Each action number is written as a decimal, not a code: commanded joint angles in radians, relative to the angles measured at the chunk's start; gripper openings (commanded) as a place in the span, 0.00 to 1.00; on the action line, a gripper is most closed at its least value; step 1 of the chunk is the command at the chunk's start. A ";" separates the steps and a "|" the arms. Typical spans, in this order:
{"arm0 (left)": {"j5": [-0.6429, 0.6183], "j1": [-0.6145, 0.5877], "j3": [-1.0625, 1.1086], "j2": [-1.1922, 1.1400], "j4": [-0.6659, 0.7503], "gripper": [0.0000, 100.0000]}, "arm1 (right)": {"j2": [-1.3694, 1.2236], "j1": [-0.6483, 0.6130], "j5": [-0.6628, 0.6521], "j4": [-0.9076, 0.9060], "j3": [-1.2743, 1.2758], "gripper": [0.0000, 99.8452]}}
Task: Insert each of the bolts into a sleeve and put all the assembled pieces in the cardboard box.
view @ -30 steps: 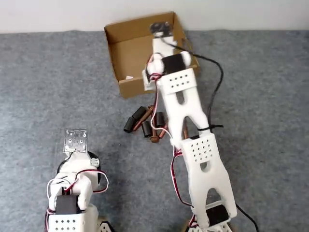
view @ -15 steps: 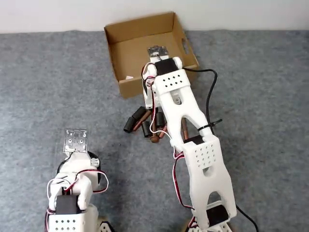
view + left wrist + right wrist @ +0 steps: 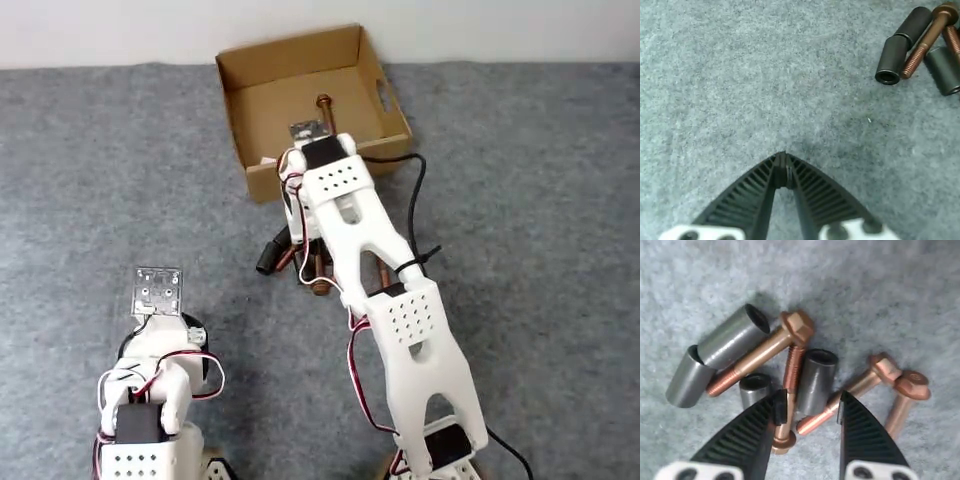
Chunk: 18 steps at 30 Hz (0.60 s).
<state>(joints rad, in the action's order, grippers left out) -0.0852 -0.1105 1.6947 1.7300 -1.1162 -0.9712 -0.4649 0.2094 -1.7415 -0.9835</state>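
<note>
Beside front wall of brown cardboard box (image 3: 262, 183): heap of copper hex-head bolts (image 3: 760, 352), dark metal tube sleeves (image 3: 816, 380). My right gripper (image 3: 810, 407) over heap, jaws spread. My left gripper (image 3: 785, 167) well apart from box, pressed together. I judge parts rigid, smooth, roll-prone; pinch bolt mid-shank.

Counter (image 3: 560, 250): flat surface covered all over in grey short-pile carpet.
Cardboard box (image 3: 265, 183): open-topped, resting on the counter at 12 o'clock, set slightly askew.
Sleeves (image 3: 732, 336): four dark cylinders in a loose heap on the carpet, at 6 o'clock of the box, near mid-counter; two lie end to end at the heap's 9 o'clock side.
Bolts (image 3: 760, 355): copper-coloured, hex-headed, lying flat in the same heap, several touching sleeves or each other.
</note>
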 commanded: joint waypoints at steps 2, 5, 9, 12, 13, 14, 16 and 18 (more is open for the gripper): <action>-0.005 -0.005 -0.005 0.002 0.011 0.00 | -0.021 0.016 -0.029 0.027 -0.009 0.16; -0.005 -0.005 -0.005 0.002 0.011 0.00 | -0.041 0.035 -0.055 0.027 -0.011 0.16; -0.005 -0.005 -0.005 0.002 0.011 0.00 | -0.045 0.058 -0.058 0.027 -0.011 0.16; -0.005 -0.005 -0.005 0.002 0.011 0.00 | -0.048 0.079 -0.058 0.018 -0.011 0.16; -0.005 -0.005 -0.005 0.002 0.011 0.00 | -0.050 0.088 -0.058 0.018 -0.011 0.16; -0.005 -0.005 -0.005 0.002 0.011 0.00 | -0.050 0.094 -0.058 0.018 -0.011 0.16; -0.005 -0.005 -0.005 0.002 0.011 0.00 | -0.050 0.102 -0.058 0.018 -0.011 0.16; -0.005 -0.005 -0.005 0.002 0.011 0.00 | -0.050 0.104 -0.058 0.018 -0.011 0.16</action>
<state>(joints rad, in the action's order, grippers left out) -0.0852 -0.1105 1.6947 1.7300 -1.1162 -1.0265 -0.3851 0.1634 -1.7215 -0.9851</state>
